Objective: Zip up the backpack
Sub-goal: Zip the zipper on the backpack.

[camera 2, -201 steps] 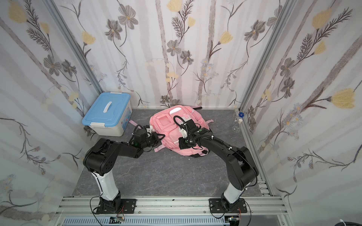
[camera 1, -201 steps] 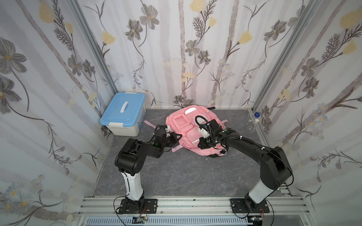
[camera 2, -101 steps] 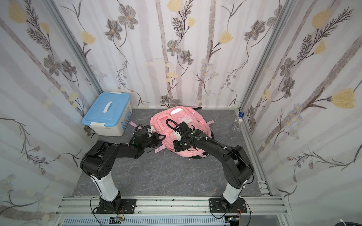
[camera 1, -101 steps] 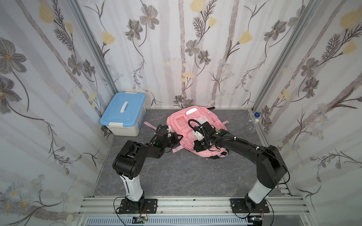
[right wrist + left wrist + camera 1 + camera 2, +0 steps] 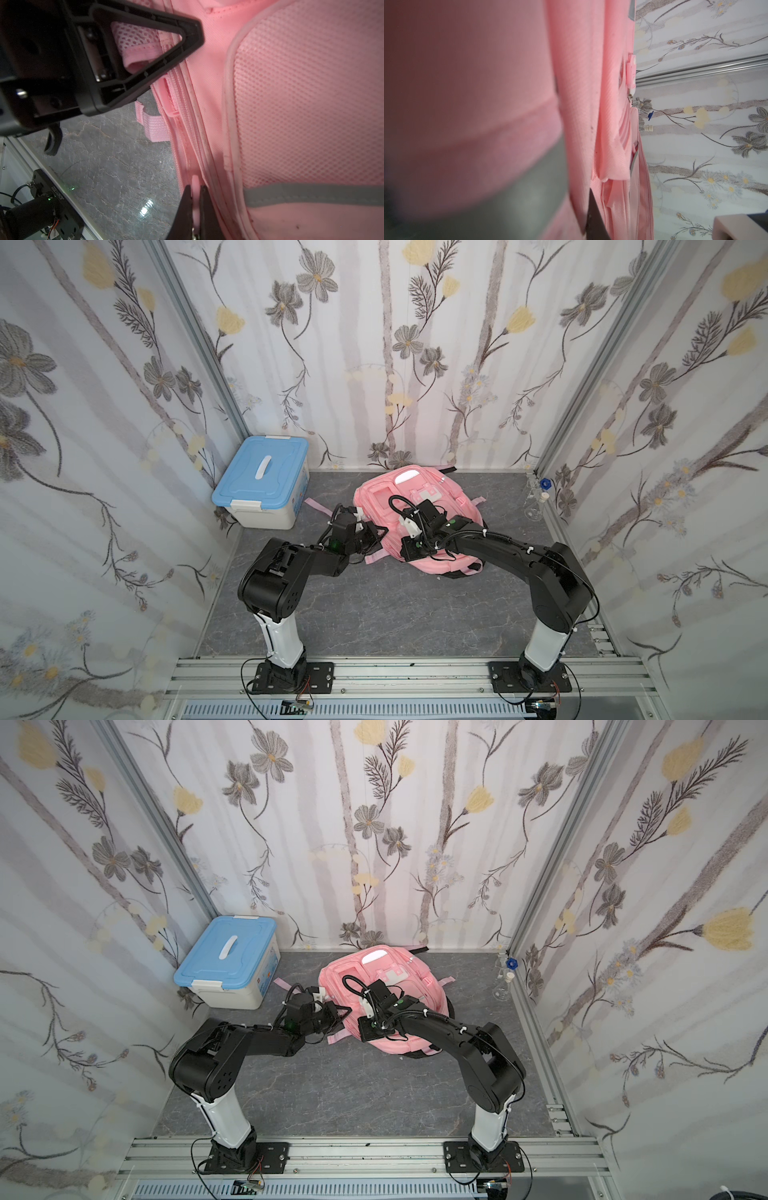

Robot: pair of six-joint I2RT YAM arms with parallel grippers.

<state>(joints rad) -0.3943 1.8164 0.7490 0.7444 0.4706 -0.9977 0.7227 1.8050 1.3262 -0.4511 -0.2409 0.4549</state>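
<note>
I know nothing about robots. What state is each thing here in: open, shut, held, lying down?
backpack: lying on the floor.
left hand: shut on the backpack's fabric.
right hand: shut on the zipper pull.
storage box: lid on, closed.

The backpack (image 5: 455, 499) lies at the back centre of the worktop (image 5: 395, 614), a lidded box (image 5: 262, 483) to its left, a flask (image 5: 534, 510) to its right by the wall. The left end effector (image 5: 379, 532) meets its left edge, the right end effector (image 5: 195, 188) its zipper pull (image 5: 194, 179) just beside.
</note>
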